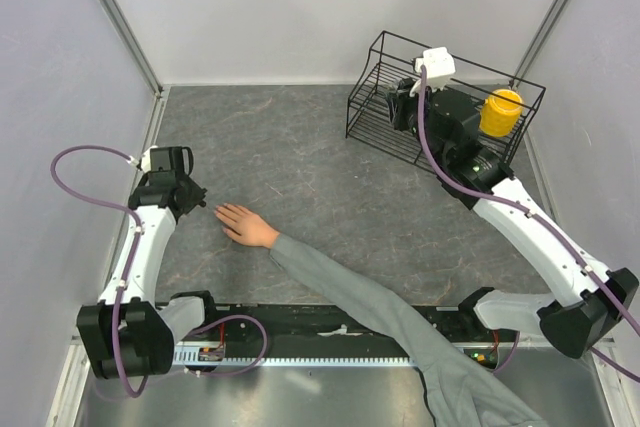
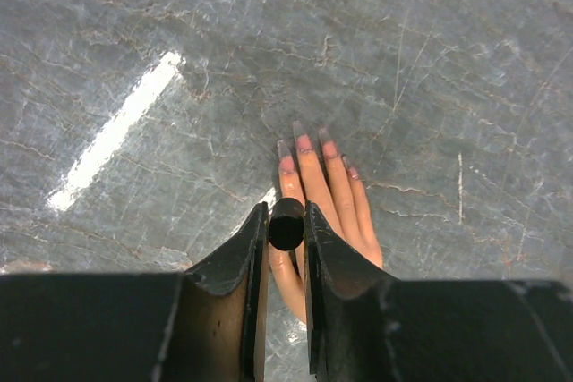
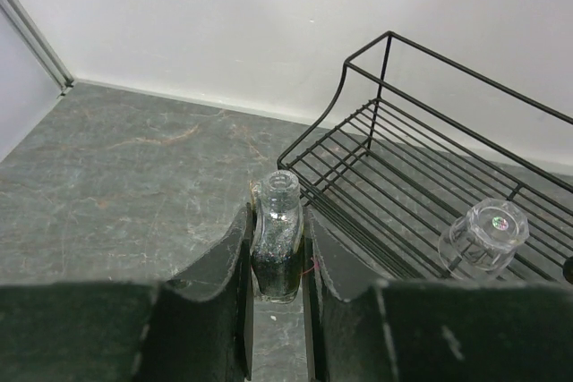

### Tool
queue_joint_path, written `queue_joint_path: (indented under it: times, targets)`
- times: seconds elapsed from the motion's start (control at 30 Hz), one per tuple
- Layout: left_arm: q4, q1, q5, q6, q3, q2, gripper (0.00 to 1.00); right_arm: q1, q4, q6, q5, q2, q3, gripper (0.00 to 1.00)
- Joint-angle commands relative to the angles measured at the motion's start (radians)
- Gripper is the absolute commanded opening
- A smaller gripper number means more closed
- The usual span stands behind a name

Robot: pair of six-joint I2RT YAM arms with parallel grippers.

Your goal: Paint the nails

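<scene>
Painting is judged in hand: a brush cap [image 2: 286, 226] is pinched by the left gripper [image 2: 286, 212] above the nails [image 2: 303, 141] of the hand [image 2: 329, 203] laid flat on the table [image 2: 430, 60], the open bottle [image 3: 276, 257] is clamped by the right gripper [image 3: 277, 219], and gentle lowering onto one nail is called for.

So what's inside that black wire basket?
In the wire basket, a yellow container stands at the right end, and the right wrist view shows a clear piece on its floor. The right arm covers the middle from above.

Hand [image 1: 243, 223] on table [image 1: 300, 147]; left pincer [image 1: 200, 201] with cap [image 2: 286, 224] near nails [image 2: 303, 143]; right pincer [image 3: 277, 216] with bottle [image 3: 276, 252] beside rack [image 3: 384, 78].
</scene>
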Motion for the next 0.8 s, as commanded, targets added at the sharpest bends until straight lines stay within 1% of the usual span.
queue_joint_path:
  times: [0.0, 0.1, 0.17, 0.23, 0.33, 0.37, 0.47, 0.57, 0.77]
  targets:
    - [0.068, 0.003, -0.007, -0.016, 0.040, -0.040, 0.02, 0.001, -0.013, -0.051, -0.028, 0.034, 0.099, 0.00]
    - [0.068, 0.004, 0.028, -0.031, 0.038, -0.069, 0.02, 0.001, -0.002, -0.062, -0.042, 0.051, 0.099, 0.00]
    - [0.078, 0.004, 0.049, 0.027, 0.040, -0.057, 0.02, 0.001, 0.024, -0.090, -0.080, 0.060, 0.098, 0.00]
    - [0.055, 0.004, 0.025, 0.037, 0.050, -0.038, 0.02, 0.001, 0.026, -0.114, -0.070, 0.086, 0.120, 0.00]
    - [0.088, 0.009, 0.060, 0.061, 0.043, -0.026, 0.02, 0.001, 0.035, -0.130, -0.093, 0.120, 0.154, 0.00]
    - [0.091, 0.010, 0.066, 0.050, 0.040, -0.018, 0.02, 0.001, 0.034, -0.137, -0.103, 0.129, 0.171, 0.00]
    - [0.024, 0.013, 0.039, -0.017, 0.063, 0.046, 0.02, 0.001, 0.025, -0.142, -0.091, 0.161, 0.215, 0.00]
    - [-0.002, 0.015, 0.002, -0.040, 0.086, 0.104, 0.02, 0.001, 0.014, -0.156, -0.090, 0.186, 0.236, 0.00]
    - [-0.036, 0.018, -0.030, -0.068, 0.124, 0.170, 0.02, 0.001, 0.014, -0.137, -0.100, 0.218, 0.265, 0.00]
